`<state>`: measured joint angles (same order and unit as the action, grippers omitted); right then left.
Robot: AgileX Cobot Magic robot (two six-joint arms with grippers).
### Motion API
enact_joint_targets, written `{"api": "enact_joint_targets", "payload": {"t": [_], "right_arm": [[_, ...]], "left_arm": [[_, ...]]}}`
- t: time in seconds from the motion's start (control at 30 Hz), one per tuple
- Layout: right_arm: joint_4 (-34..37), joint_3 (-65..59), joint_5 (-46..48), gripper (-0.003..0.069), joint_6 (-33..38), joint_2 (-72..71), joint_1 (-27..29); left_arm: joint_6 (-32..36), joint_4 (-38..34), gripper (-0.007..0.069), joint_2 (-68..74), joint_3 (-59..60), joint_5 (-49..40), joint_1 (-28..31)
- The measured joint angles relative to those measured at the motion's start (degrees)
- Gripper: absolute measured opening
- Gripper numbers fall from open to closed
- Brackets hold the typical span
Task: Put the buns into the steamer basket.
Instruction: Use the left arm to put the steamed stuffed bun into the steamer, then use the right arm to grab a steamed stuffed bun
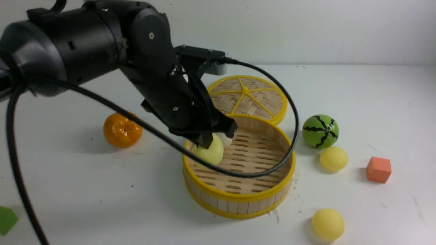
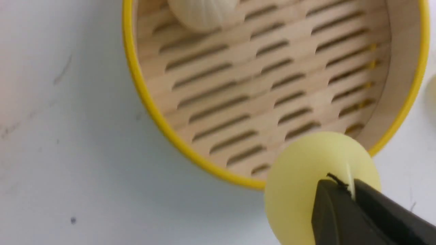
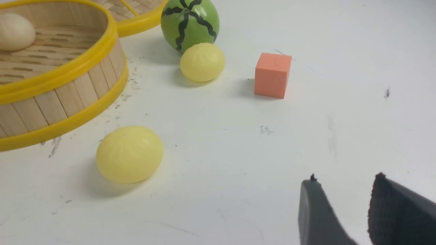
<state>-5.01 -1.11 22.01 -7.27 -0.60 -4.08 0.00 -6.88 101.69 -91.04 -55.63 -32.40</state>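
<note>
My left gripper (image 1: 208, 139) is shut on a pale yellow bun (image 1: 210, 152), pinching a thin fold of it between its fingers (image 2: 332, 207). The bun (image 2: 299, 183) hangs at the left rim of the steamer basket (image 1: 238, 197), well above its slatted floor. An off-white bun (image 2: 202, 13) lies inside the basket, half hidden behind the gripper in the front view. Two more yellow buns rest on the table to the basket's right, one (image 1: 333, 158) by the watermelon ball, one (image 1: 327, 224) nearer the front. My right gripper (image 3: 344, 180) stands open above bare table, right of those buns (image 3: 129, 154).
The woven lid (image 1: 248, 97) lies behind the basket, touching it. A green striped watermelon ball (image 1: 320, 131) and an orange-red cube (image 1: 378, 169) sit to the right. An orange (image 1: 122, 130) sits left of the basket. A green scrap (image 1: 5, 219) is at the front left edge.
</note>
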Motion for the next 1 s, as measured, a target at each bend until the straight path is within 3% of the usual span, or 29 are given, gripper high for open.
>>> {"api": "enact_joint_targets", "payload": {"t": [0.23, 0.5, 0.63, 0.73, 0.9, 1.0], "right_arm": [[0.0, 0.0, 0.0, 0.0241, 0.0, 0.0, 0.0], [0.0, 0.0, 0.0, 0.0241, 0.0, 0.0, 0.0], [0.0, 0.0, 0.0, 0.0241, 0.0, 0.0, 0.0], [0.0, 0.0, 0.0, 0.0241, 0.0, 0.0, 0.0], [0.0, 0.0, 0.0, 0.0241, 0.0, 0.0, 0.0], [0.0, 0.0, 0.0, 0.0241, 0.0, 0.0, 0.0]], "left_arm": [[1.01, 2.82, -0.0013, 13.16, -10.58, -2.61, -0.04], [1.25, 2.62, -0.0008, 17.08, -12.11, -5.8, -0.06], [1.53, 2.6, 0.0048, 19.07, -12.25, -4.48, -0.06], [1.53, 2.6, 0.0139, 19.7, -12.32, -4.29, -0.06], [-0.37, 2.6, 0.0414, 17.26, -12.32, -4.36, -0.11], [-1.11, 2.6, 0.0478, 14.73, -12.32, -4.56, -0.11]]}}
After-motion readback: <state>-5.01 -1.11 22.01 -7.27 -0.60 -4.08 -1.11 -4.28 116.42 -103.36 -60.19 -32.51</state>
